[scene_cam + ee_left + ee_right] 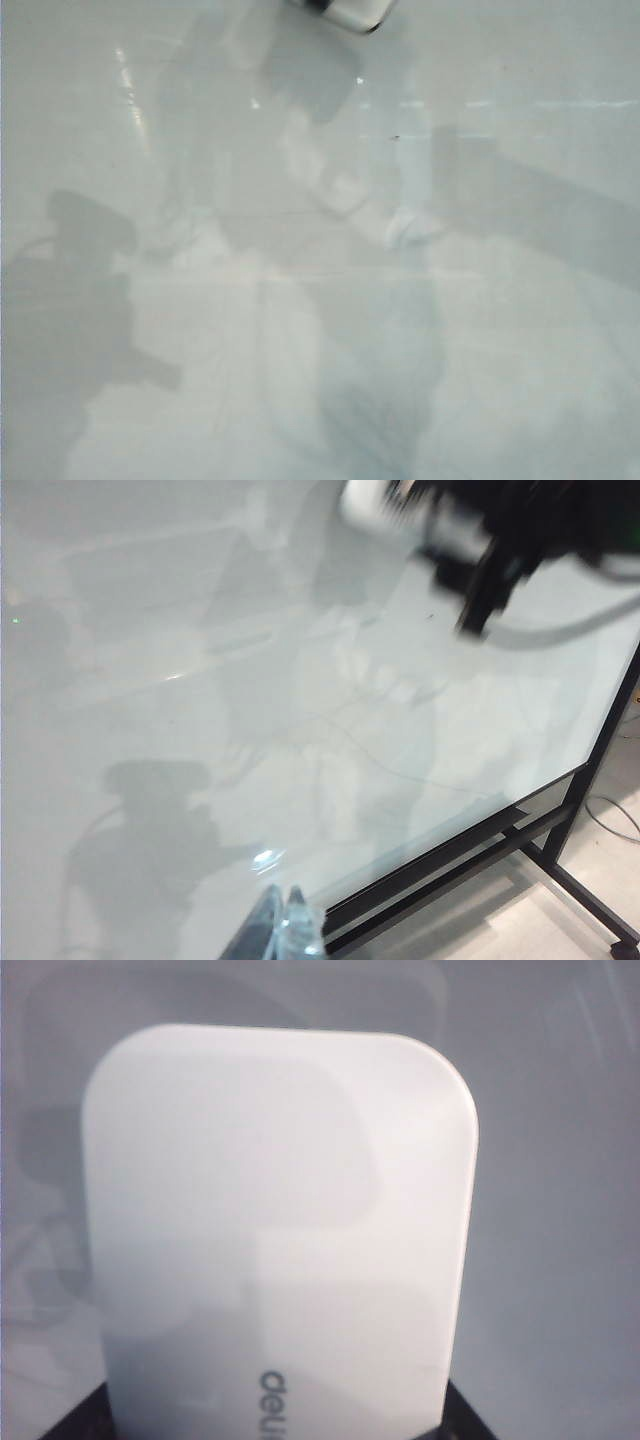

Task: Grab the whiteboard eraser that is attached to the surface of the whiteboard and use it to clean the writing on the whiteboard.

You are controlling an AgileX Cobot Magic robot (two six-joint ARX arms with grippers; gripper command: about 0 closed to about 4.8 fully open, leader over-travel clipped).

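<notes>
The whiteboard eraser [280,1230] fills the right wrist view, its glossy white top facing the camera, with the dark fingers of the right gripper [280,1415] flanking it at the bottom edge of the frame; I judge the gripper clamped on the eraser, jaws set wide to span it. In the exterior view the eraser [350,12] shows only as a white corner with a black felt edge at the top edge, middle of the frame. In the left wrist view the same arm appears as a blurred dark mass in the upper right, the eraser [375,505] at its tip.

The left gripper [285,930] sits at the bottom centre of its own view, only the translucent fingertips showing (not enough to tell their spread), and nothing is visibly held.

The whiteboard [320,330] looks pale and glossy, with only shadows, reflections and a tiny dark speck. No red writing is visible in any view, so the wiping seems done or nearly so, though glare could hide faint marks.
</notes>
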